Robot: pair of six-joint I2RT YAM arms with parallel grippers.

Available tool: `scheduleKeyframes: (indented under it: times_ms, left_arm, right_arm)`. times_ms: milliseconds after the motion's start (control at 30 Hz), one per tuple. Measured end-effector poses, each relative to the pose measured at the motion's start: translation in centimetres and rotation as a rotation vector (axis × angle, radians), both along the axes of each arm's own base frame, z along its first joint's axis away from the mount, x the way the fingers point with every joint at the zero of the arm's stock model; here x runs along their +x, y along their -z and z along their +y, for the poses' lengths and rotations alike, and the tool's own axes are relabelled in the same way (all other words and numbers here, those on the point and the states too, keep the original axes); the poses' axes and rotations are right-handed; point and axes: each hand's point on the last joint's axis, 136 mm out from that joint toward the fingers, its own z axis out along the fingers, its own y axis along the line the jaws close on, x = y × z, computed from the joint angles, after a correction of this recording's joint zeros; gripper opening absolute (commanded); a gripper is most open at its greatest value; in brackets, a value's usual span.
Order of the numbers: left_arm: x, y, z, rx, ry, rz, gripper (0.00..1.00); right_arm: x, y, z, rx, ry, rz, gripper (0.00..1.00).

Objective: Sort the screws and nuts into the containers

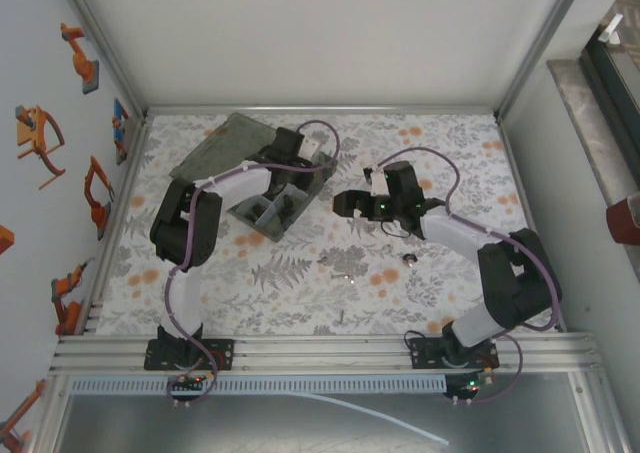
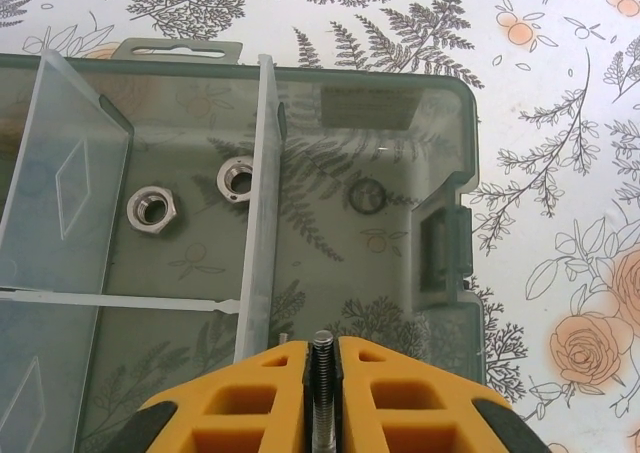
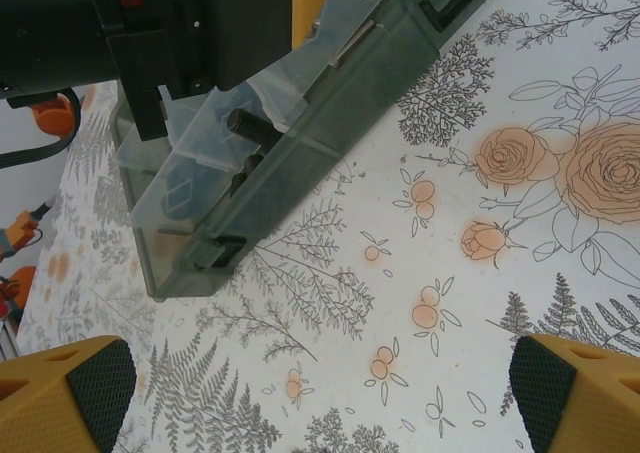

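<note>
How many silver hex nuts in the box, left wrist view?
2 nuts, both in the compartment left of the divider: one mid-floor, one against the divider. A dark ring right of it may be another; the left gripper may hide more.

Glossy, smoky translucent plastic box [image 2: 440, 123]; clear plastic dividers [image 2: 262, 193]; nuts [image 2: 152, 210] bright polished metal; screw [image 2: 322, 373] dull grey threaded metal; table [image 2: 560, 173] covering matt, smooth, floral-printed.

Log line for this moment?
left gripper: shut on screw, over organiser box | right gripper: open, empty, above table
</note>
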Motion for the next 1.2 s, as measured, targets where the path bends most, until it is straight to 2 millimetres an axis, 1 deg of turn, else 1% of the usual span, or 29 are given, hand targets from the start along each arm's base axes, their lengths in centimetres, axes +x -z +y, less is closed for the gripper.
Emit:
scheduleKeyframes:
  times_ms: [133, 233, 367, 433, 467, 567, 633, 700, 767, 800, 867, 967, 1033, 1067, 1133, 1200]
  left_arm:
    - [0.0, -0.1, -0.2, -0.002, 0.001, -0.005, 0.18]
    - [-0.3, -0.5, -0.4, -0.002, 0.004, -0.015, 0.19]
    - [-1.6, -2.0, -1.0, -0.005, 0.02, -0.037, 0.19]
    - [-3.0, -3.2, -1.3, -0.009, 0.037, -0.052, 0.19]
    - [-4.0, -4.1, -1.5, -0.014, 0.051, -0.061, 0.19]
    - [-7.7, -6.1, -2.5, -0.037, 0.117, -0.069, 0.19]
    - [-10.4, -6.5, -3.1, -0.055, 0.171, -0.052, 0.2]
    - [-13.2, -5.9, -3.7, -0.07, 0.228, -0.015, 0.2]
    - [-16.3, -4.2, -4.1, -0.058, 0.292, 0.038, 0.2]
    - [-17.5, -3.3, -4.2, -0.046, 0.316, 0.061, 0.2]
    - [-20.8, -1.1, -4.6, 0.0, 0.388, 0.111, 0.2]
    - [-24.9, 0.9, -5.3, 0.055, 0.498, 0.143, 0.2]
    - [-26.7, 1.6, -5.6, 0.078, 0.561, 0.145, 0.2]
    - [-27.3, 1.9, -5.7, 0.084, 0.585, 0.143, 0.2]
    - [-27.8, 2.5, -5.7, 0.093, 0.613, 0.145, 0.2]
    - [-28.0, 3.1, -5.8, 0.1, 0.629, 0.152, 0.2]
  right_arm:
    - [-0.1, -0.6, -0.1, 0.001, 0.002, -0.013, 0.97]
    - [-0.6, -1.3, -0.5, 0.006, 0.007, -0.034, 0.98]
    - [-1.7, -2.0, -1.3, 0.007, 0.019, -0.058, 0.97]
    - [-2.4, -2.1, -1.9, -0.001, 0.025, -0.064, 0.97]
    - [-2.9, -2.1, -2.2, -0.008, 0.029, -0.066, 0.98]
    - [-4.7, -1.4, -3.4, -0.02, 0.04, -0.068, 0.97]
    - [-6.2, -0.4, -4.2, -0.032, 0.044, -0.055, 0.97]
    - [-7.7, 0.8, -5.1, -0.05, 0.051, -0.035, 0.98]
    - [-9.2, 1.8, -6.0, -0.066, 0.055, -0.012, 0.98]
    - [-9.8, 2.2, -6.3, -0.07, 0.056, -0.006, 0.98]
    - [-10.8, 2.7, -6.8, -0.076, 0.059, 0.002, 0.98]
    - [-11.7, 2.8, -7.2, -0.068, 0.064, 0.003, 0.98]
    - [-12.1, 2.7, -7.4, -0.06, 0.068, 0.001, 0.98]
    - [-12.3, 2.7, -7.5, -0.054, 0.07, -0.001, 0.98]
    - [-12.6, 2.6, -7.6, -0.043, 0.076, -0.005, 0.98]
    - [-13.0, 2.6, -7.8, -0.036, 0.081, -0.003, 0.98]
